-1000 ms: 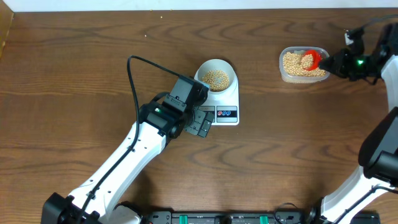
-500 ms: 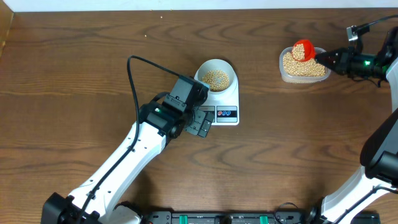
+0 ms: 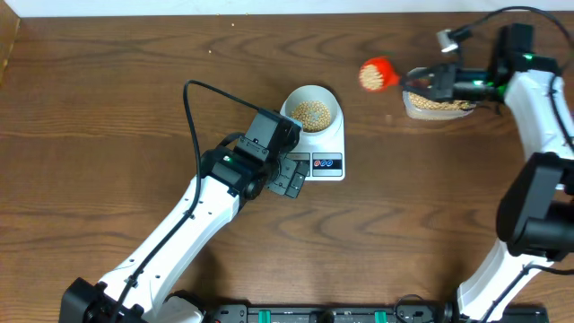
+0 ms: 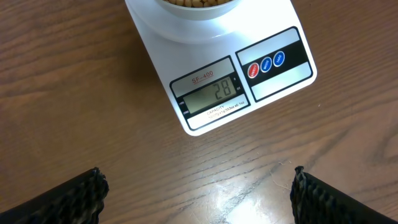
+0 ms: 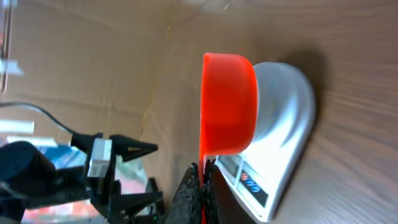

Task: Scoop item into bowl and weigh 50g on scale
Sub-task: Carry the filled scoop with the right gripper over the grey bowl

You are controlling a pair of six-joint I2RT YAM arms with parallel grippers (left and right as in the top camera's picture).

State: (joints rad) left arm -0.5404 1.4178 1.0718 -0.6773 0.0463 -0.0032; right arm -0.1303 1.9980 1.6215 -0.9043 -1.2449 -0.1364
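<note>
The white bowl [image 3: 312, 109] holds tan beans [image 3: 312, 114] and stands on the white scale [image 3: 326, 152]. In the left wrist view the scale [image 4: 273, 68] shows 28 on its display, and the bowl's rim [image 4: 199, 7] is at the top edge. My left gripper [image 3: 291, 178] is open and empty, just in front of the scale [image 4: 198, 177]. My right gripper [image 3: 420, 79] is shut on the handle of a red scoop [image 3: 378, 74], held in the air between the tub and the bowl. In the right wrist view the scoop [image 5: 229, 102] is seen side-on in front of the bowl [image 5: 283, 106]; its contents are hidden.
A clear plastic tub of beans [image 3: 439, 104] stands at the far right, partly under my right arm. The left arm [image 3: 206, 215] runs from the front left up to the scale. A cardboard edge [image 3: 7, 40] is at the far left.
My right gripper has lifted the red scoop out of the tub and carried it left toward the bowl. The left arm, bowl and scale have not moved.
</note>
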